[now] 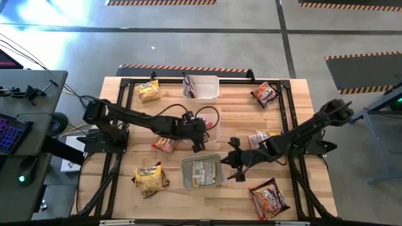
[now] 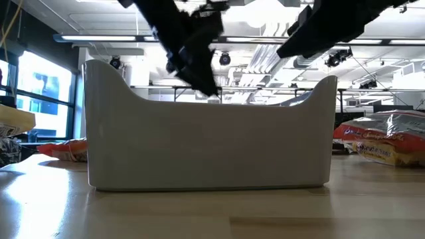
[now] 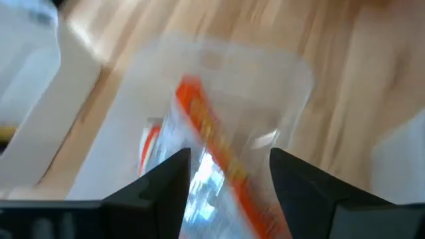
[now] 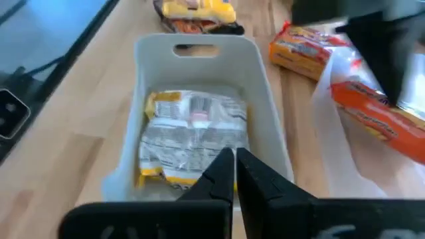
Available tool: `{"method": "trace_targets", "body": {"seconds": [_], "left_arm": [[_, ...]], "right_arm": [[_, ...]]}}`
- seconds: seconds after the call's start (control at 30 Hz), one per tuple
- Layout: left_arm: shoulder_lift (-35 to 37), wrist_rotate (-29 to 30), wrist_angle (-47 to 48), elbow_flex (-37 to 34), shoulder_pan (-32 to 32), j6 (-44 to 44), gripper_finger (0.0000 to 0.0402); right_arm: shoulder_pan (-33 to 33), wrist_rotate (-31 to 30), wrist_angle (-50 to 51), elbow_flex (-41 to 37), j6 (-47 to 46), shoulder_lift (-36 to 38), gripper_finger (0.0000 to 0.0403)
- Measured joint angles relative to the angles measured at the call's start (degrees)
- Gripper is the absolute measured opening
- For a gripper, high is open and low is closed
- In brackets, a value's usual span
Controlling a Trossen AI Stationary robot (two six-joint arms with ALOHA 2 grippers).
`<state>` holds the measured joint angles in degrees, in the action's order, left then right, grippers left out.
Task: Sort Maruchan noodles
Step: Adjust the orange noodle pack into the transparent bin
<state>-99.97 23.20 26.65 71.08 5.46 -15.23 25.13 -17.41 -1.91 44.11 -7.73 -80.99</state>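
Over the middle clear tub [image 1: 210, 125], just behind the near tub [image 1: 202, 172], the left gripper [image 1: 200, 139] hangs with its fingers [image 3: 163, 192] spread, and a red Maruchan packet [image 3: 222, 159] lies in that tub between them, apart from both. Beside the near tub's right wall, the right gripper [image 1: 233, 164] hovers with fingers pressed together, holding nothing. Inside the near tub lies a yellow packet [image 4: 192, 136]. Other packets [image 1: 149, 179] lie scattered on the wooden table [image 1: 239, 119] around it.

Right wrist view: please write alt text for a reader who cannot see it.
A yellow noodle packet lies flat inside a white tub, just beyond the shut right tool. An orange-red packet sits in a clear tub beside it on the wooden table.
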Motion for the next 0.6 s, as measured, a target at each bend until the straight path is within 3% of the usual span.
{"method": "trace_targets", "body": {"seconds": [0.2, 0.37, 0.5, 0.6], "left_arm": [[-4.7, -2.8, 3.1, 4.5, -2.0, 2.4, 0.0199], [-6.6, -9.7, 8.1, 7.9, -3.8, 0.3, 0.0198], [-6.1, -10.0, 10.9, 10.0, -4.7, -2.6, 0.0198], [-5.0, -9.0, 13.0, 11.2, -5.4, -5.0, 0.0198]], "right_arm": [[-4.8, 2.9, 1.0, -2.0, -0.4, 5.5, 0.0000], [-10.3, 5.7, -8.9, -1.5, -2.6, 10.4, 0.0000], [-14.8, 9.8, -16.4, -1.3, -3.9, 18.2, 0.0000], [-17.6, 9.1, -17.1, -1.2, -4.2, 24.4, 0.0000]]}}
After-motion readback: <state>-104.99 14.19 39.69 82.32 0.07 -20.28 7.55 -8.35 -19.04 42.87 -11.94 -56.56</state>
